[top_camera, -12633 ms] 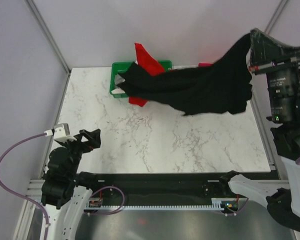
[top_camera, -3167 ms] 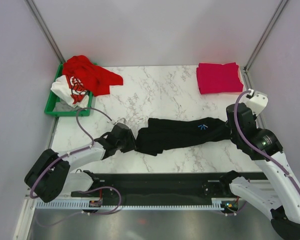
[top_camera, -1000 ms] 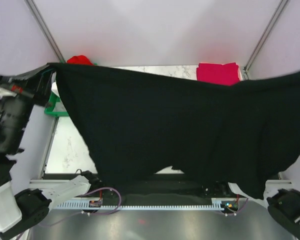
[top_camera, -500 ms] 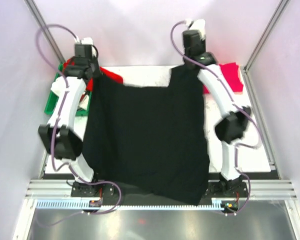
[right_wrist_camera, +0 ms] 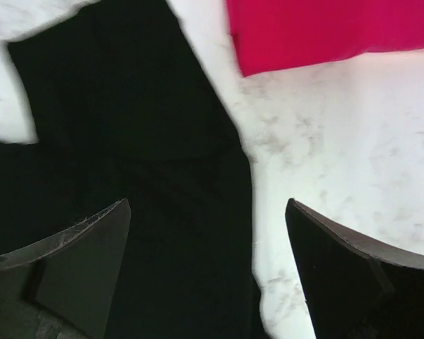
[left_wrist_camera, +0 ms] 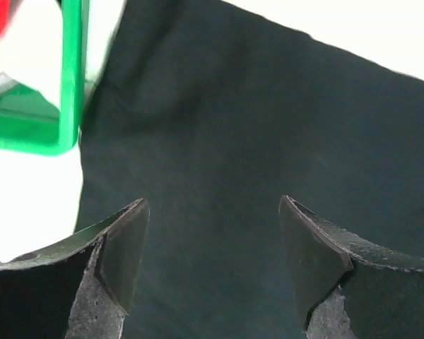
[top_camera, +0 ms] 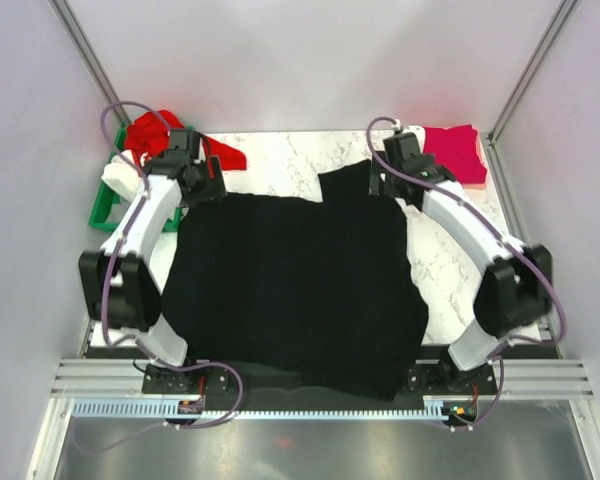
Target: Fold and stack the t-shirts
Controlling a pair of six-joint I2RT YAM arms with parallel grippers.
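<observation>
Black t-shirt (top_camera: pixel 300 280) lies spread flat on the table (top_camera: pixel 280 160) from above, its hem draping over the near edge; I see the crimson-pink t-shirt (top_camera: pixel 455 152) folded far right. Left wrist: left gripper (left_wrist_camera: pixel 212 261) jaws spread wide over black cloth, green bin (left_wrist_camera: pixel 69 85) at the shirt's left. Right wrist: right gripper (right_wrist_camera: pixel 206 268) spread too, pinching nothing, over the shirt's far right edge.

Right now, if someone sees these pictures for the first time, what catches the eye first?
The black t-shirt lies spread flat over the middle of the table, its near end over the edge. The left pincer and right pincer hover open above its far corners. A folded crimson-pink t-shirt lies at the far right corner.
</observation>
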